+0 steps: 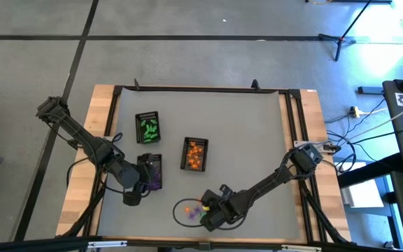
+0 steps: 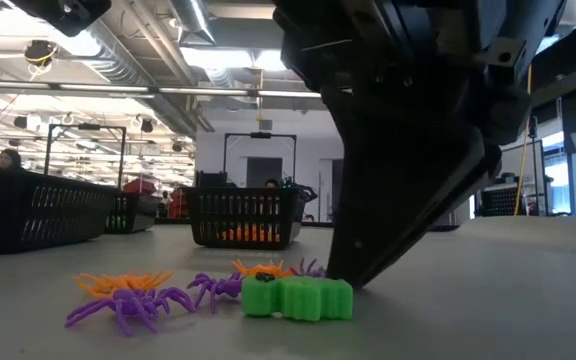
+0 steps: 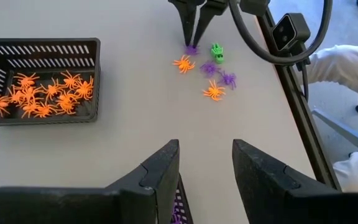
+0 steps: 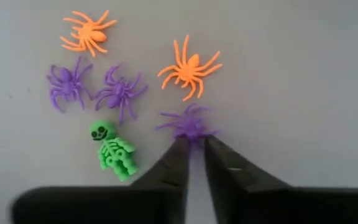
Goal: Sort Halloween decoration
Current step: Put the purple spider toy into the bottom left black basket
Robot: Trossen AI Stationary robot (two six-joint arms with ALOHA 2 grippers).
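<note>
Loose Halloween decoration lies near the table's near edge: two orange spiders (image 4: 190, 67), purple spiders (image 4: 120, 92) and a green skeleton (image 4: 114, 149), all flat on the grey table. My right gripper (image 4: 194, 148) points down over this pile, shut on one purple spider (image 4: 188, 126). My left gripper (image 3: 204, 168) hangs open, with nothing between its fingers, above the black tray of purple pieces (image 1: 152, 170). My right gripper pinches the purple spider by the rear of its body (image 4: 190, 134) between its two fingertips (image 4: 178, 149). The fingers slant steeply down from above. The spider lies flat on the table with its legs spread beyond the tips.
A black tray of orange spiders (image 1: 195, 154) stands mid-table, and a black tray of green pieces (image 1: 147, 127) sits farther back on the left. A dark cable loop (image 1: 180, 210) curves around the loose pile. Bare grey table stretches to the right.
</note>
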